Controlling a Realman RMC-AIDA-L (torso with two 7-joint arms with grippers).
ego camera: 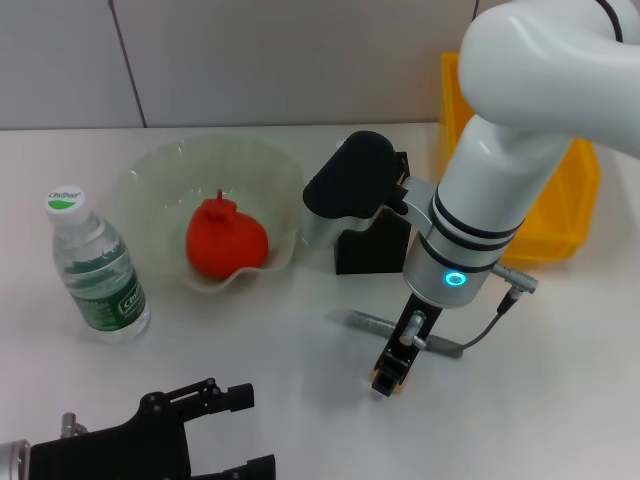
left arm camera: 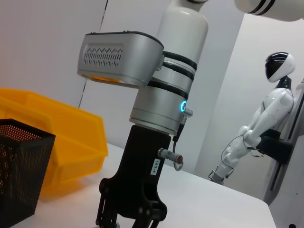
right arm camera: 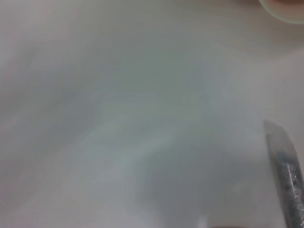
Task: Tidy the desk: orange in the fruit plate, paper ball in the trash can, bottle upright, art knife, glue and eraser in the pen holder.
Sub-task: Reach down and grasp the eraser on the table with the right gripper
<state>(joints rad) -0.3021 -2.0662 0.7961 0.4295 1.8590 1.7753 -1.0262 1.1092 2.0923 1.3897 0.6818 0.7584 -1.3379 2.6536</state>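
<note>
The orange (ego camera: 225, 240) lies in the pale green fruit plate (ego camera: 150, 170). The bottle (ego camera: 95, 265) stands upright to its left. The black mesh pen holder (ego camera: 365, 250) stands behind my right wrist and also shows in the left wrist view (left arm camera: 21, 166). My right gripper (ego camera: 392, 372) is down at the table, right over the grey art knife (ego camera: 355, 321), which lies flat. A small tan bit (ego camera: 382, 382), possibly the eraser, shows at its tip. The art knife also shows in the right wrist view (right arm camera: 287, 175). My left gripper (ego camera: 240, 430) is open and empty at the front left. The paper ball is out of view.
The yellow trash can (ego camera: 570, 215) stands at the back right behind my right arm, and shows in the left wrist view (left arm camera: 66, 137). A white humanoid robot (left arm camera: 270, 123) stands far off beyond the table.
</note>
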